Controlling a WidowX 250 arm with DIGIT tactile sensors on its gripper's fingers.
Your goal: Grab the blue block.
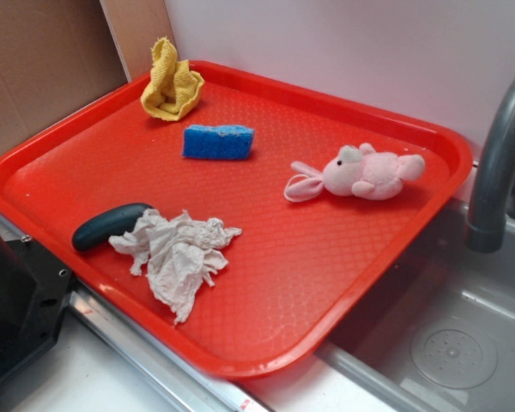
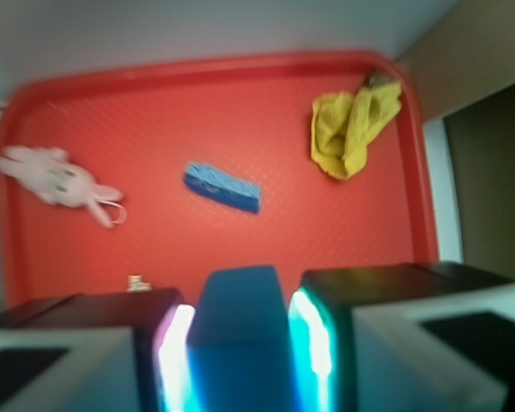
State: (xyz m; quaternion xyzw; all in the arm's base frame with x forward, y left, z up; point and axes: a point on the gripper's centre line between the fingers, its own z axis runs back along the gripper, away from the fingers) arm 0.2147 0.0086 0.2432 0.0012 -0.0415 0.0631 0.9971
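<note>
In the wrist view the blue block point(image 2: 239, 330), smooth and solid, sits clamped between my two fingers point(image 2: 176, 348). My gripper point(image 2: 239, 322) is shut on it and holds it above the near part of the red tray point(image 2: 197, 67). The rough blue sponge point(image 2: 222, 187) lies apart in the middle of the tray. It also shows in the exterior view point(image 1: 218, 142). Neither my gripper nor the blue block shows in the exterior view.
On the red tray point(image 1: 326, 99) lie a yellow cloth point(image 1: 172, 81) at the back, a pink plush rabbit point(image 1: 360, 172), a dark teal oblong object point(image 1: 107, 225) and a crumpled tissue point(image 1: 176, 253). A grey faucet point(image 1: 498, 154) and sink point(image 1: 446, 343) are at the right.
</note>
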